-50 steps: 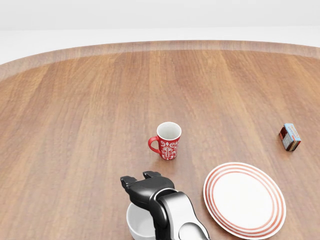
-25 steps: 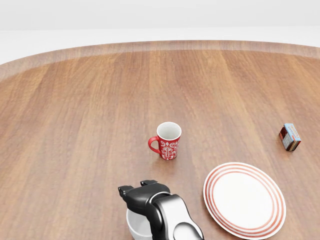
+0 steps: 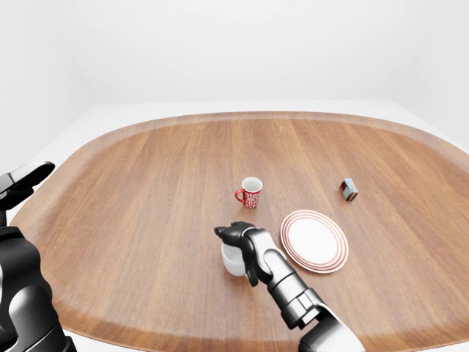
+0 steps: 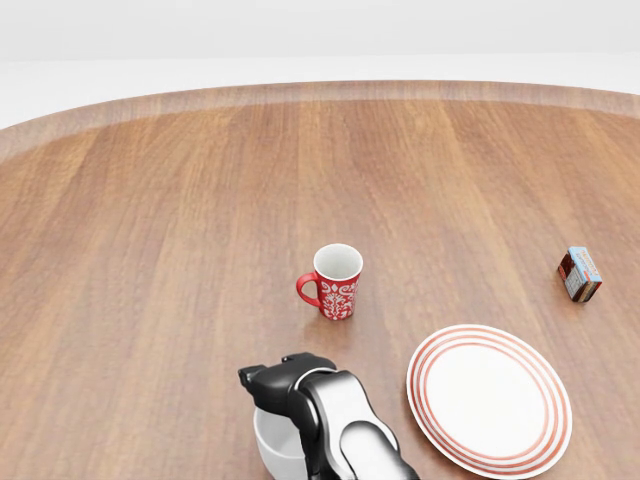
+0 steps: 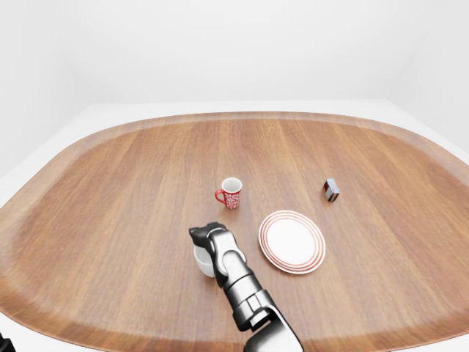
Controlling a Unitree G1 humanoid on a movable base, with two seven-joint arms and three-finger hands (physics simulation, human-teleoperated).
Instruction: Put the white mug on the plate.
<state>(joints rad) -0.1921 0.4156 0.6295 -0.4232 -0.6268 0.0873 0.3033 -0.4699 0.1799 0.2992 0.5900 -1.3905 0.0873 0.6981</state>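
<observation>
The white mug [image 4: 268, 448] stands on the wooden table at the bottom of the head view, mostly hidden under my right hand [image 4: 283, 381]. The hand sits on top of the mug with its fingers reaching over the far rim; they do not visibly close round it. The left-eye view shows the same mug [image 3: 231, 259] under the hand [image 3: 231, 233]. The white plate with red rings [image 4: 489, 395] lies on the table to the mug's right, bare. My left hand [image 3: 24, 180] is raised at the far left of the left-eye view, fingers spread, away from the table's things.
A red patterned mug [image 4: 335, 282] stands upright above the white mug in the head view, handle to the left. A small box [image 4: 580, 274] lies at the right. The table's curved edge [image 4: 300, 90] runs across the top.
My right hand has drawn down and back over the white mug, closer onto its rim. The mug, the plate and the red mug have not moved.
</observation>
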